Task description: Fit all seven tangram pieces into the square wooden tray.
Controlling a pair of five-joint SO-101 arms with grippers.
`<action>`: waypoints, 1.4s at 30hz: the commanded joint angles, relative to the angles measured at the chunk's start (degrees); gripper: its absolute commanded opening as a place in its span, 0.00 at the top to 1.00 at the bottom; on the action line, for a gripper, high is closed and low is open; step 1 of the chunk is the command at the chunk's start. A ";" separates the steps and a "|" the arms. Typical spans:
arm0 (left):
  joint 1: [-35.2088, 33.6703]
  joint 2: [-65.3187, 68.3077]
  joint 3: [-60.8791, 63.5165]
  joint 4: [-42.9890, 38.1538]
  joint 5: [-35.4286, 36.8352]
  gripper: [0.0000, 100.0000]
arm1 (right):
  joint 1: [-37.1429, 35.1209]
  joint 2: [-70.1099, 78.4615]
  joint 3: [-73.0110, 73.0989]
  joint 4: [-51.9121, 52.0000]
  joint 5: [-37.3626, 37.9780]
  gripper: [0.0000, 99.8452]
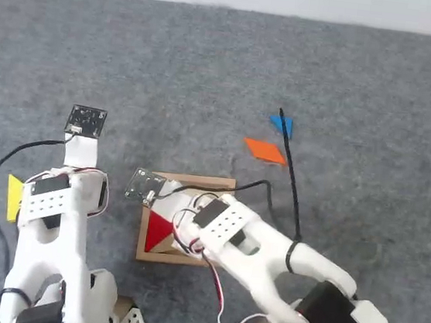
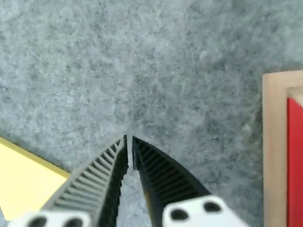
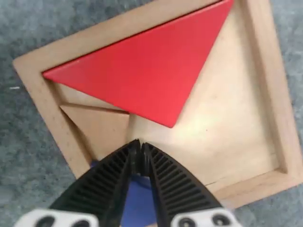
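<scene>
The square wooden tray (image 1: 198, 181) lies on the grey carpet, and the right arm hangs over it. Inside it a large red triangle (image 3: 142, 75) lies along one side, with a wood-coloured triangle (image 3: 102, 130) beside it. My right gripper (image 3: 139, 144) is shut just above the tray floor, and a blue piece (image 3: 137, 198) lies under its fingers at the tray's rim (image 3: 265, 71). My left gripper (image 2: 129, 139) is shut over bare carpet, between a yellow piece (image 2: 23, 182) and the tray's edge (image 2: 273, 142). An orange parallelogram (image 1: 266, 150) and a small blue triangle (image 1: 282, 125) lie beyond the tray.
A black cable (image 1: 291, 178) runs past the orange and blue pieces. The yellow piece (image 1: 13, 197) lies left of the left arm. Open carpet stretches on all sides.
</scene>
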 commanded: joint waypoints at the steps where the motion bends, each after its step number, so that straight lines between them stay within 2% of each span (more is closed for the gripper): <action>1: -0.09 0.09 -2.95 -0.97 -0.70 0.99 | -3.82 -0.31 -3.08 -0.84 -0.35 0.99; 10: -0.09 0.09 -2.95 -0.97 -0.70 0.99 | -6.20 -0.40 -3.16 -0.84 -0.35 0.99; 16: -0.09 0.09 -2.95 -0.88 -0.70 0.99 | -4.53 -0.84 -3.78 1.36 -0.09 0.99; 22: -0.09 0.09 -2.95 -0.88 -0.70 0.99 | -4.09 -10.33 -3.60 6.55 -0.18 0.99; 25: 0.00 0.09 -2.95 -0.88 -0.79 0.99 | 0.13 -16.40 -3.52 10.33 -0.26 0.99; 31: 0.00 0.09 -2.86 -0.88 -0.79 0.98 | 17.36 -23.43 -3.69 14.02 1.41 0.99; 36: 0.00 0.09 -2.86 -0.88 -0.79 0.98 | 29.23 -22.99 -3.69 12.00 2.90 0.86; 40: 0.00 0.09 -2.77 -0.97 -0.79 0.98 | 34.15 -21.67 -3.69 7.96 -0.88 0.85; 42: 0.00 0.09 -2.77 -1.05 -0.79 0.98 | 34.24 -19.56 -3.69 6.11 0.62 0.85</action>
